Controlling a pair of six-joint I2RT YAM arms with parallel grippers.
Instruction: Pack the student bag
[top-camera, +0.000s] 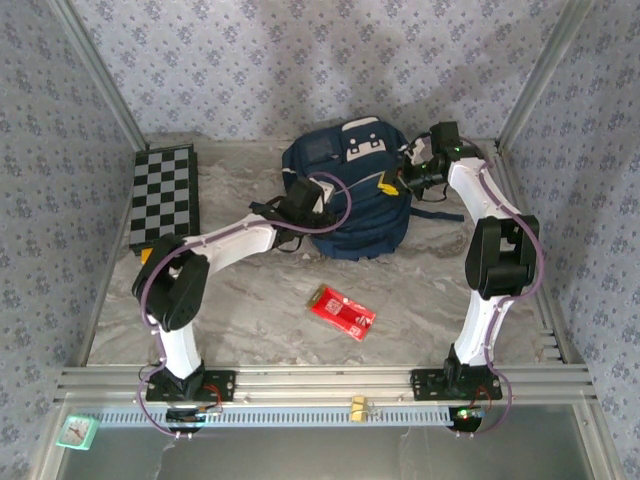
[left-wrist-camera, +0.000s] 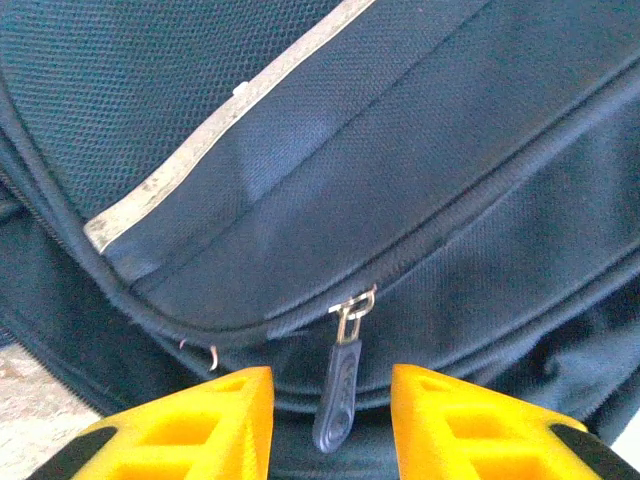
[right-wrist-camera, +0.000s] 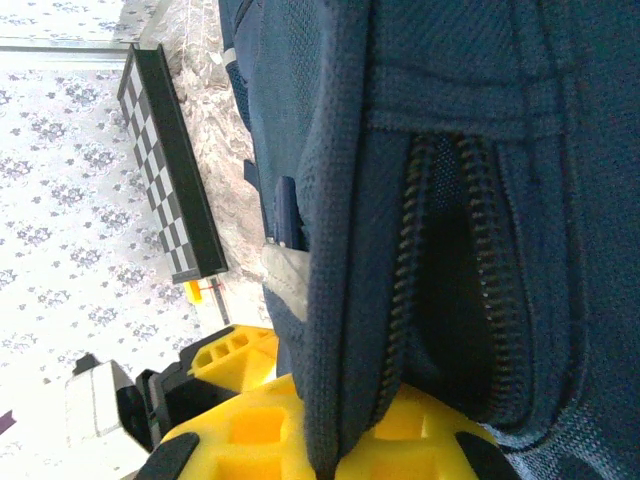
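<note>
At the far left of the table (top-camera: 250, 300) lies a closed black-and-white chessboard case (top-camera: 165, 195), folded shut. Just right of it the left gripper (left-wrist-camera: 330, 400) sits at the lower left side of the student bag (top-camera: 350, 190), its 2 yellow fingers (left-wrist-camera: 225, 410) released and standing apart. A dark zipper pull (left-wrist-camera: 340, 385) hangs in the gap between them, touching neither. That front-pocket zip is closed.

The bag lies at the far middle of the table, front face up and top toward the back wall. It is navy blue woven fabric with a pale stripe across the front, a white patch near the top and dark straps trailing at both sides.

Nearer the arms, apart from the bag, a red packet (top-camera: 341, 311) lies flat.

On the bag's right side the right gripper (right-wrist-camera: 335, 440) is clenched on a fold of the fabric beside an unzipped opening (right-wrist-camera: 455, 290). The inside is dark and its contents cannot be told.
</note>
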